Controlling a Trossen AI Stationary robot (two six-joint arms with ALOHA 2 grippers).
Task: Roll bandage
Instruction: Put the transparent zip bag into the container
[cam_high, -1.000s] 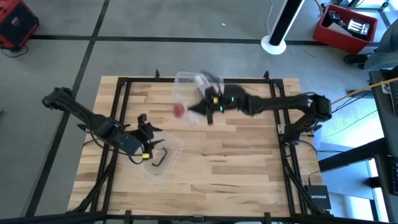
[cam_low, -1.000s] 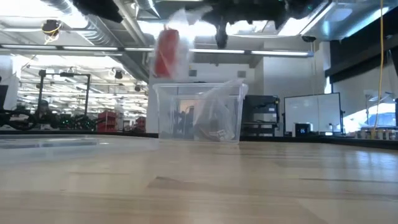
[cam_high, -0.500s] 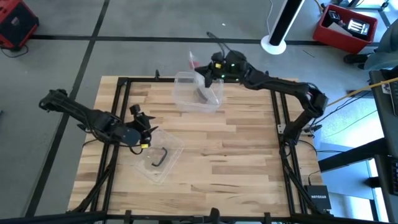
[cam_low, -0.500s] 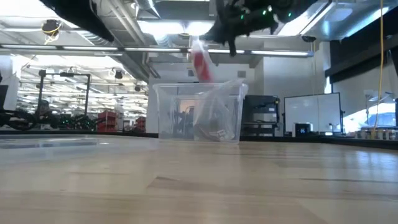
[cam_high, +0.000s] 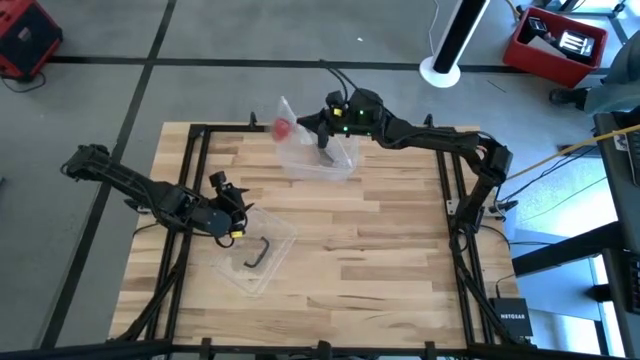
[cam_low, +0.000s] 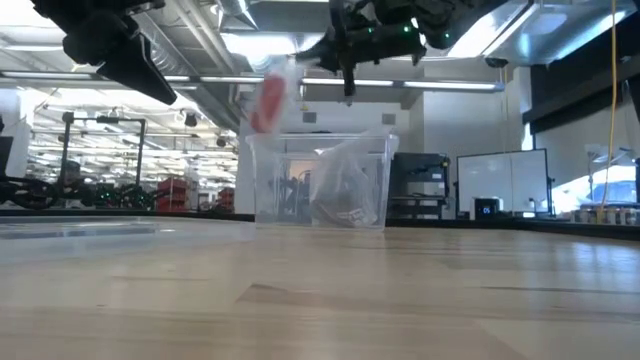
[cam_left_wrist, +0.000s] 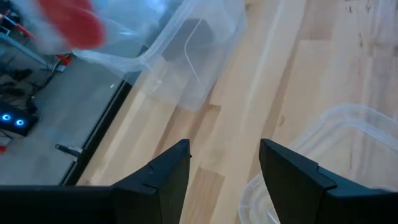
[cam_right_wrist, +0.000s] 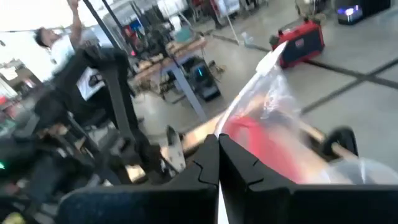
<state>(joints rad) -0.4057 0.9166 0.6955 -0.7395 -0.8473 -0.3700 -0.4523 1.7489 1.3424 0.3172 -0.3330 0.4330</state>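
Note:
The bandage (cam_high: 283, 127) is a small red roll inside a clear plastic bag (cam_high: 290, 118), hanging in the air over the table's far edge, just left of a clear box (cam_high: 322, 158). In the low view the bandage (cam_low: 265, 105) shows above the box's left rim. My right gripper (cam_high: 320, 128) is shut on the bag and reaches level over the box. My left gripper (cam_left_wrist: 224, 163) stands open near the table's left side, above the box's clear lid (cam_high: 255, 255), with nothing between its fingers. My right gripper pinches the clear bag's plastic (cam_right_wrist: 231, 127) between its two shut fingers, coming at it level from the table's right. The fingers touch the bag, not the red roll (cam_right_wrist: 264, 146) inside it. The bag hangs clear of table and box, stretched out beyond the fingertips.
The clear box (cam_low: 318, 180) stands at the table's far middle with crumpled clear plastic (cam_low: 345, 190) and a dark object (cam_high: 326, 150) inside. The lid's black handle (cam_high: 258, 252) faces up at the near left. A black frame (cam_high: 200, 128) rims the table.
My right gripper has swung from the table's middle toward the far edge and risen over the box, then shifted a little left, staying shut. The bag with the red roll went with it, swinging. My left gripper has sunk and drawn a little toward the table's left edge.

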